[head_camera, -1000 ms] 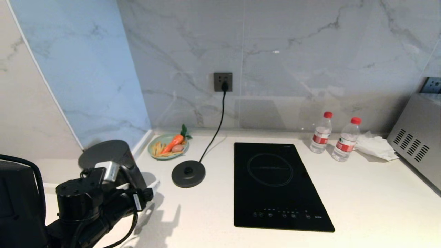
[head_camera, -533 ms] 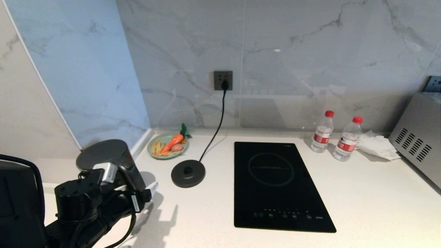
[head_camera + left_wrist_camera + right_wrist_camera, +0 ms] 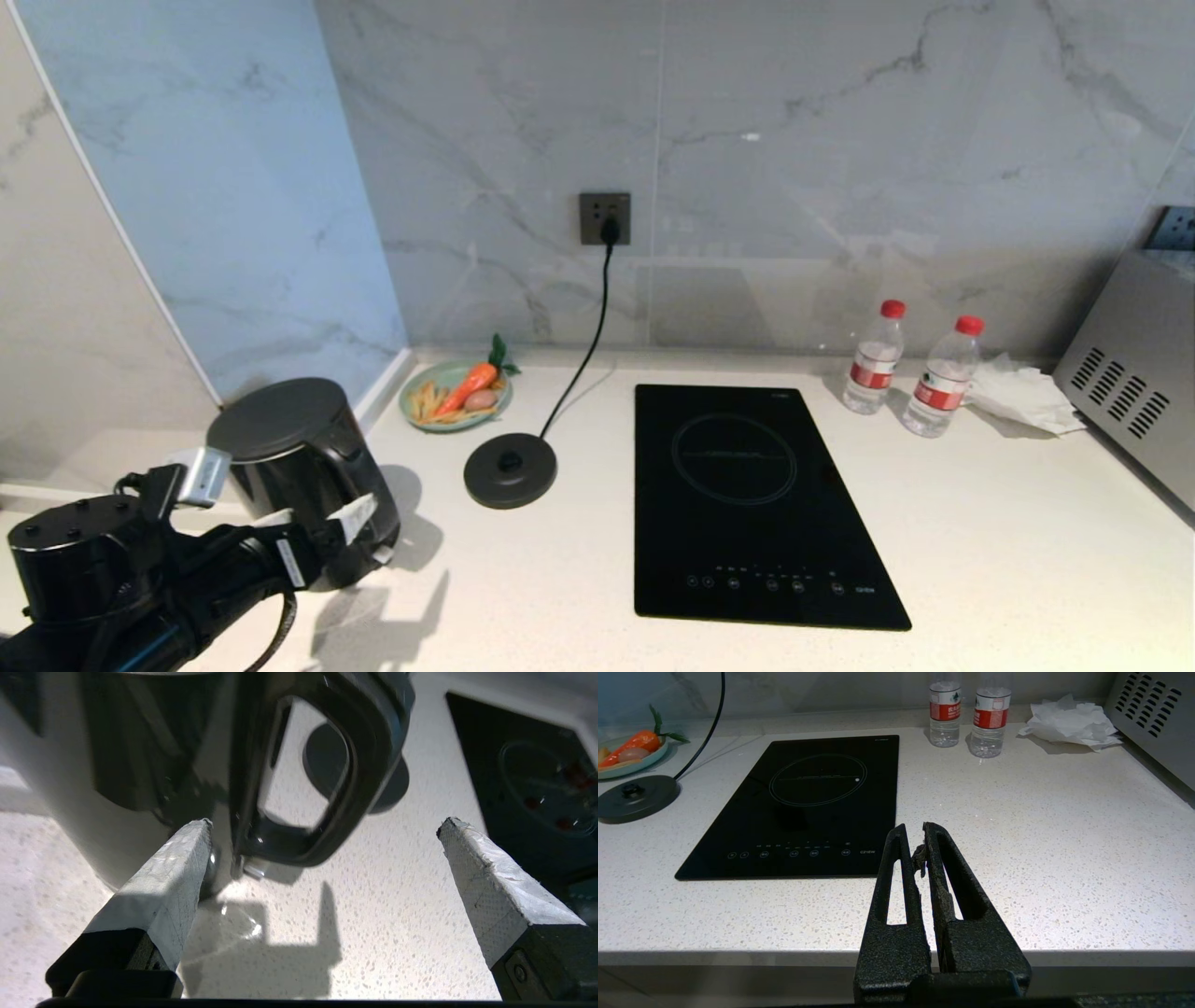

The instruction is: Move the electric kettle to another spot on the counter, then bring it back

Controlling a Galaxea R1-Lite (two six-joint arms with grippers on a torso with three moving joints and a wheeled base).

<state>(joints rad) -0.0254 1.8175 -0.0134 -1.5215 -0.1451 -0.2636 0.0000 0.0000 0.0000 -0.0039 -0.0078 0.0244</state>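
The kettle had been set down on the counter left of its base, and the left gripper, jaws wide, was being drawn back, so the return remained.

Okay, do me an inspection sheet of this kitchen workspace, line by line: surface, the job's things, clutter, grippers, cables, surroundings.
Surface: white speckled counter, with a black induction hob set in it.
Job's things: electric kettle upright on the counter at far left, off its base disc.
Clutter: plate of vegetables near the wall; two water bottles and a crumpled tissue at right.
Grippers: left gripper open, level with the kettle's handle, gripping nothing; right gripper shut, empty, at the counter's front edge.
Cables: black cord from the base disc to the wall socket.
Surroundings: grey-veined marble wall; metal appliance at far right.
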